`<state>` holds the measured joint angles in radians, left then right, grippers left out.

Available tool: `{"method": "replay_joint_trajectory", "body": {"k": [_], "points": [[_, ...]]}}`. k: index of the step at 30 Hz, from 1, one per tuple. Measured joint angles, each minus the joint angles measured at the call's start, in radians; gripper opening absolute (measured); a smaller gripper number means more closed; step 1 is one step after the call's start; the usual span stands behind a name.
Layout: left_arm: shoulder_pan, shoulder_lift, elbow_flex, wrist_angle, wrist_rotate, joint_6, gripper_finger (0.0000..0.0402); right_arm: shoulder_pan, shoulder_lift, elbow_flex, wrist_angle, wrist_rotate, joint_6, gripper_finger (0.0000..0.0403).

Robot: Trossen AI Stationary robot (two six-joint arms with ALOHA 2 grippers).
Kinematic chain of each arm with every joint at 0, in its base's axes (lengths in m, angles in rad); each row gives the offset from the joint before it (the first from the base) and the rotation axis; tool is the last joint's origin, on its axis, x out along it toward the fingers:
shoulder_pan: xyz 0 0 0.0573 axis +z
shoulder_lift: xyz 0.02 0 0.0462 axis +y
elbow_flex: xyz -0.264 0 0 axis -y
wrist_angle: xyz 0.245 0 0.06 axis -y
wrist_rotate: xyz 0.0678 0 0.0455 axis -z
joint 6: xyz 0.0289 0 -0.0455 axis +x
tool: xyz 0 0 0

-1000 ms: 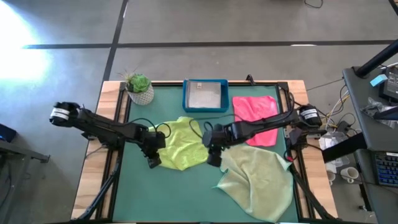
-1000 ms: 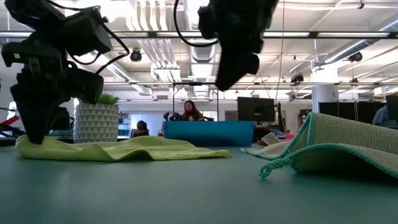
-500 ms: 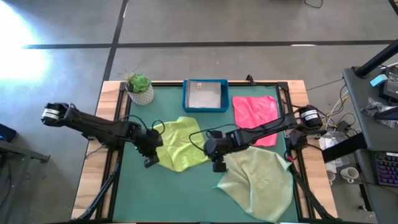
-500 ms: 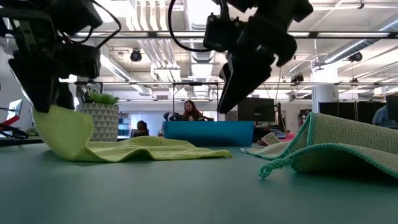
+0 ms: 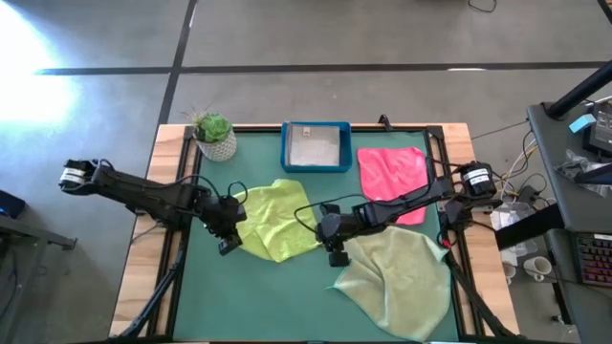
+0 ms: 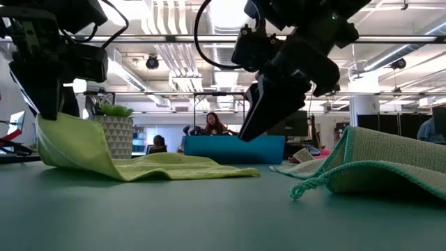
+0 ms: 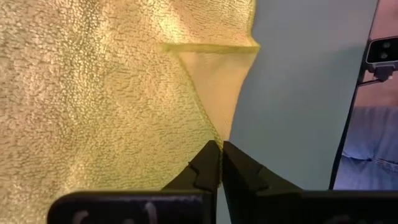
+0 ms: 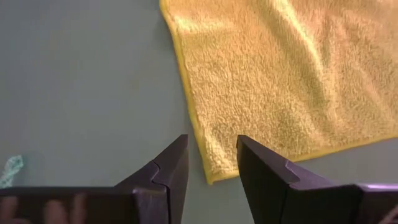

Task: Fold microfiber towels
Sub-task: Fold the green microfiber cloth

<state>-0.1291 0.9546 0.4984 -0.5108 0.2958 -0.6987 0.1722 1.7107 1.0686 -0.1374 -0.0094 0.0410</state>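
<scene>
So right now the left gripper (image 5: pixel 227 243) has its jaws clenched on one corner of the lime green towel (image 5: pixel 277 222), and in the low view that corner is lifted clear of the bench (image 5: pixel 287 306) while the rest of the cloth lies flat out toward the middle. The right gripper (image 5: pixel 335 256) hangs over the towel's opposite side, jaws parted with nothing in them, and its wrist view shows the other near corner sitting just ahead of and between its fingertips (image 8: pixel 174 163). That's the relation that matters, I'd say: the free corner is right under the right arm, far closer to it than to the left, so it looks like the right needs to drop and pinch it before the two can carry that edge over toward the tray side. Count-wise I can see three towels: the lime green one, a hot pink towel (image 5: pixel 392 172) lying flat near the far right, and a larger sage green towel (image 5: pixel 397 282) rumpled at the near right, touching or just beside the right gripper. One blue tray (image 5: pixel 316 146) with something pale in it, can't tell what, plus one potted plant (image 5: pixel 214 136). Two arms, both busy.
</scene>
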Motion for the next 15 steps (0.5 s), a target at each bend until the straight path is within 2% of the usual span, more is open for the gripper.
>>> {"method": "replay_joint_trajectory", "body": {"k": [7, 15], "points": [[0.0, 0.002, 0.0, 0.002, -0.017, 0.002, 0.0001, -0.006, 0.037, -0.007, 0.056, -0.007, -0.02, 0.0125], [0.0, 0.006, -0.001, -0.001, -0.019, 0.0, 0.0001, -0.008, 0.155, 0.092, -0.031, -0.029, -0.022, 0.0125]]}}
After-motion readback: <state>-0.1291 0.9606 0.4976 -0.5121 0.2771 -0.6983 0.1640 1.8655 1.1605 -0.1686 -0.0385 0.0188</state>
